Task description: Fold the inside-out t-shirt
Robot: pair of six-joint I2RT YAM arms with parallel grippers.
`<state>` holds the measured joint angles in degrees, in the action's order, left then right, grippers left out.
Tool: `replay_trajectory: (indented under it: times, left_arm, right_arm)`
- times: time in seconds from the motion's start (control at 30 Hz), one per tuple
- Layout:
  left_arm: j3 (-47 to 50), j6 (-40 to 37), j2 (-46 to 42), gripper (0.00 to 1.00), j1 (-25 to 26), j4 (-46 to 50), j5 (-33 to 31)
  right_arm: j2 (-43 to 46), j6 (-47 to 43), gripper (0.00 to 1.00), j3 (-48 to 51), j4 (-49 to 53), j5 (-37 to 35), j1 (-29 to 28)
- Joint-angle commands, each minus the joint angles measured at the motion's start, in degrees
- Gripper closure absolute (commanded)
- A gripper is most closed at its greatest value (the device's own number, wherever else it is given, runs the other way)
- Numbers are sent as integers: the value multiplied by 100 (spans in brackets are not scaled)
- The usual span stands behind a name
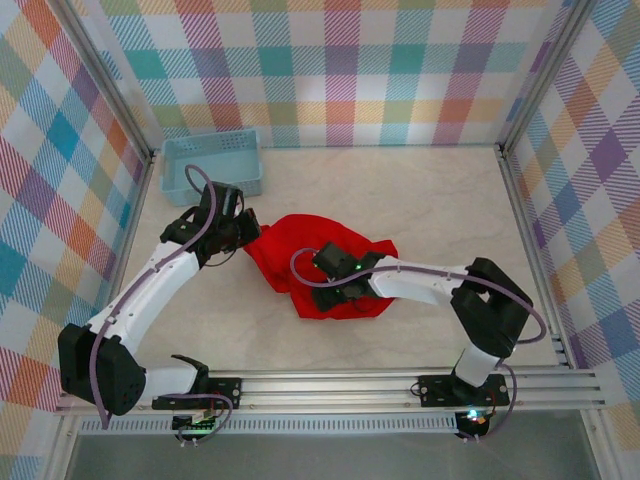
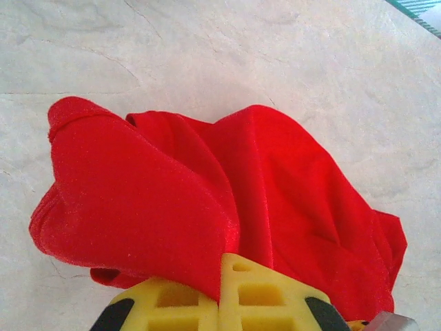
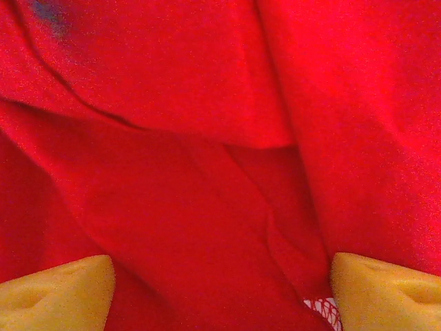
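Standing by the table (image 1: 430,200), I see the right gripper (image 1: 328,268) low over the middle of the inside-out t-shirt (image 1: 275,255), its yellow fingers (image 3: 55,293) spread wide with red cloth between them. The shirt lies crumpled mid-table, its longer stretch running left to right and one corner tapering toward the near edge; I cannot make out collar or hem. At its left edge the left gripper (image 2: 224,283) is pinched tight on a fold. Beyond sits a light-blue basket (image 1: 212,165), apart.
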<state>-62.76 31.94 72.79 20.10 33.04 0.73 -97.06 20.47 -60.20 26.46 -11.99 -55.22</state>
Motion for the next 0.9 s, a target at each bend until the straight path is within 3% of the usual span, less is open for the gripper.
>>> replay_trajectory:
  times: [0.0, 0.03, 0.2, 0.27, 0.57, 0.73, 0.87]
  left_arm:
    - [71, 0, -154, 100, -50, 30, -133]
    - [77, 4, -163, 100, -50, 35, -174]
    - [-46, -65, -157, 100, -111, 206, -394]
    - [-140, -97, -161, 100, -135, 334, -549]
    - [-705, -93, -561, 100, -464, 1080, -853]
    - [-755, -28, -952, 99, -483, 1182, -673]
    - [-737, -150, -567, 93, -482, 1093, -104]
  right_arm:
    - [-347, 335, 22, -246, 303, -374, -21]
    - [-417, 360, 28, -262, 384, -451, -12]
    - [101, 327, 85, -54, 407, -655, -15]
    - [606, 300, 100, -51, 632, -929, -19]
    - [3536, -306, 100, -110, 1134, -1600, 110]
    - [4462, -67, 100, 85, 1490, -1556, 1050]
    - [4388, 80, 100, 368, 1403, -397, 2187]
